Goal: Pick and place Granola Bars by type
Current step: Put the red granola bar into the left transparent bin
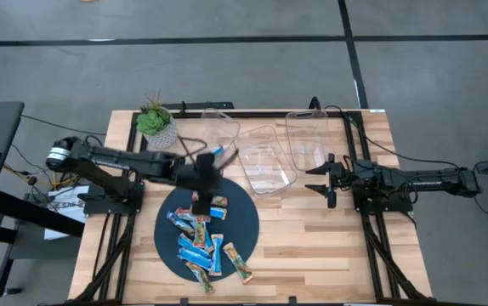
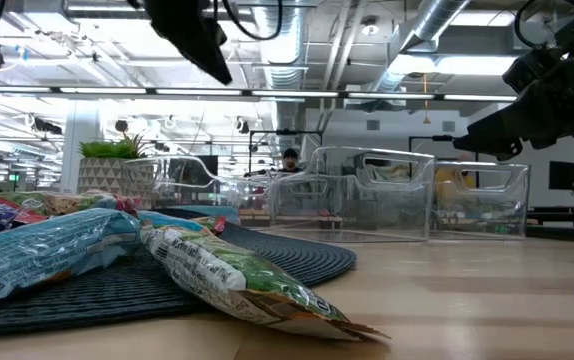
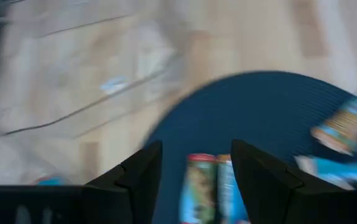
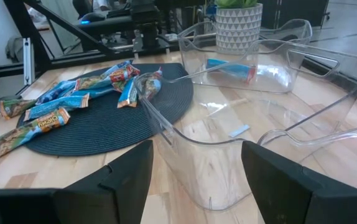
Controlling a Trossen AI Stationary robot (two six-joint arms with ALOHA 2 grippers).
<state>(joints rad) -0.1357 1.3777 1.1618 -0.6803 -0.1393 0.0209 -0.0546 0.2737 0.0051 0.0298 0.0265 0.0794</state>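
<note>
The granola bars (image 1: 203, 240) lie in a loose heap on a dark round mat (image 1: 242, 223); most are blue, and some are green or brown. In the low view they fill the near left (image 2: 222, 268). A single blue bar (image 1: 218, 151) rests in the far-left clear bin (image 1: 217, 127); it also shows in the right wrist view (image 4: 231, 68). My left gripper (image 1: 202, 194) hovers open above the mat's far part, with two bars (image 3: 206, 186) showing beneath its fingers (image 3: 194, 152). My right gripper (image 1: 319, 180) waits open at the table's right, facing the bins (image 4: 197, 149).
Three clear bins stand along the far half of the table: the left one, a middle one (image 1: 267, 161) and a right one (image 1: 308, 140). A potted plant (image 1: 155, 123) stands at the far left corner. Bare wood (image 1: 312, 246) lies to the right of the mat.
</note>
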